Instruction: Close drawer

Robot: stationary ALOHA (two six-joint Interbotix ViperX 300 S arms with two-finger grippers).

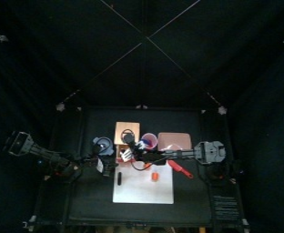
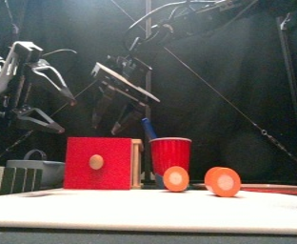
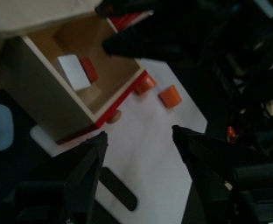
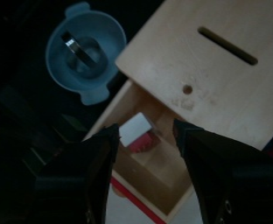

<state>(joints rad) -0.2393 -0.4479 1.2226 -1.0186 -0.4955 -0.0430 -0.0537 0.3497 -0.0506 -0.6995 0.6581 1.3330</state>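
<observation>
The drawer [image 3: 74, 74] stands pulled out of its pale wooden box [image 4: 209, 70]. Its red front [image 2: 95, 163] with a round wooden knob faces the front camera. Inside lie a white piece [image 3: 73, 72] and a red piece. My left gripper [image 3: 139, 136] hovers open over the white board just off the drawer's red front, holding nothing. My right gripper [image 4: 145, 136] hangs open above the box top and the open drawer, also holding nothing. In the front view the left gripper [image 2: 37, 110] hangs up to the left of the box and the right gripper [image 2: 123, 95] over it.
A red cup [image 2: 170, 152] and two orange slices [image 2: 175, 178] stand right of the box. A grey-blue bowl [image 4: 84, 51] sits beside the box. The white board has a dark handle slot near its edge. A tan plate [image 1: 174, 140] is behind.
</observation>
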